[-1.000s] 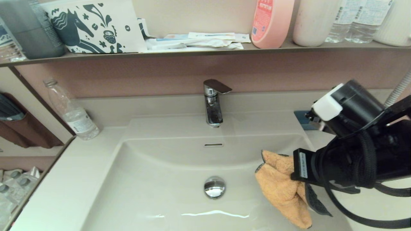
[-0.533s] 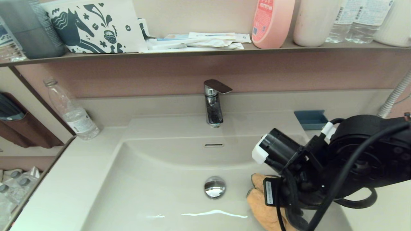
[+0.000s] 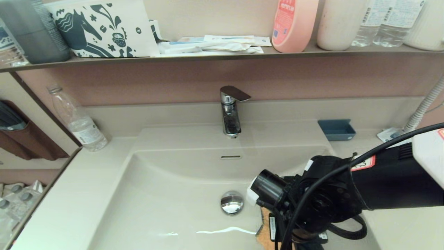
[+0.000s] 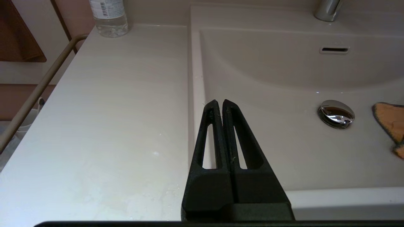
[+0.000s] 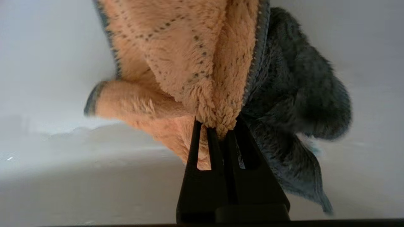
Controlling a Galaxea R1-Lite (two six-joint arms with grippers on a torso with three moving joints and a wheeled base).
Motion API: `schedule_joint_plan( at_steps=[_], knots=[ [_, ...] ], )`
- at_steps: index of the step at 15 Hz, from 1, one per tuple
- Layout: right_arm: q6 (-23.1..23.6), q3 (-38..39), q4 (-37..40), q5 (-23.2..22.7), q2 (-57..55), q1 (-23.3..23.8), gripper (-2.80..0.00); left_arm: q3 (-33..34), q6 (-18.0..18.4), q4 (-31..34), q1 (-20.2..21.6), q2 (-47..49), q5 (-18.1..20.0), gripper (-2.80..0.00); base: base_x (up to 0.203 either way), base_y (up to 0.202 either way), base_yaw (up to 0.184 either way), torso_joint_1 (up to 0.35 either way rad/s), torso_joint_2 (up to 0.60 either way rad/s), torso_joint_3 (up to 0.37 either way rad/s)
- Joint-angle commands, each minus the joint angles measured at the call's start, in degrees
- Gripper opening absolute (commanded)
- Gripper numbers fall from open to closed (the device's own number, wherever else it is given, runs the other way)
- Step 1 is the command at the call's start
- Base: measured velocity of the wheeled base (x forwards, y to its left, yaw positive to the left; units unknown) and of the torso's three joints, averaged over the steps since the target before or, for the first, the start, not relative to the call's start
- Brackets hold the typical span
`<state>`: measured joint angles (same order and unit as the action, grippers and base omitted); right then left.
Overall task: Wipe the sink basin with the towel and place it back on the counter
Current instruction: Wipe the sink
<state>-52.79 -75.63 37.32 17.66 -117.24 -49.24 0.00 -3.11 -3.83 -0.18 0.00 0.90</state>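
Observation:
The beige sink basin (image 3: 166, 194) has a chrome drain plug (image 3: 232, 202), a slot overflow (image 3: 230, 157) and a chrome faucet (image 3: 230, 111). My right arm reaches down into the basin's right half, just right of the drain. Its wrist hides most of the orange towel (image 3: 264, 231) in the head view. In the right wrist view my right gripper (image 5: 217, 126) is shut on a bunched fold of the towel (image 5: 186, 56), whose dark grey side hangs beside it against the basin floor. My left gripper (image 4: 219, 102) is shut and empty, parked over the basin's left rim beside the counter (image 4: 110, 110).
A clear plastic bottle (image 3: 78, 121) stands at the counter's back left. A blue tray (image 3: 335, 129), a white leaflet (image 3: 390, 133) and a ribbed hose (image 3: 421, 111) are at the back right. The brown shelf (image 3: 208, 57) above carries bottles and packets.
My right arm has dropped lower into the basin and moved left toward the drain, carrying the towel down with it. The wrist now covers most of the towel in the head view.

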Motion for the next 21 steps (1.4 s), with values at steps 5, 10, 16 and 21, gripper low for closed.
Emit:
schedule_joint_plan(
  at_steps=[5,10,16,21],
  knots=[
    [-0.4,-1.9,-3.5,-4.1,-7.0,-3.8,-2.80,0.0,-0.1,0.0,0.0,0.1,0.0,-2.80,0.000,0.000,0.000,0.000,0.00,0.000],
    [-0.2,-9.5,-7.7,-8.2,-14.1,-5.6,-2.80,0.0,-0.1,0.0,0.0,0.1,0.0,-2.80,0.000,0.000,0.000,0.000,0.00,0.000],
    [2.0,-24.0,-6.9,-10.6,-21.9,-8.0,-2.80,0.0,-0.1,0.0,0.0,0.0,0.0,-2.80,0.000,0.000,0.000,0.000,0.00,0.000],
    [5.5,-30.2,-13.2,-10.9,-25.5,-9.5,-2.80,0.0,-0.1,0.0,0.0,0.1,0.0,-2.80,0.000,0.000,0.000,0.000,0.00,0.000]
  ],
)
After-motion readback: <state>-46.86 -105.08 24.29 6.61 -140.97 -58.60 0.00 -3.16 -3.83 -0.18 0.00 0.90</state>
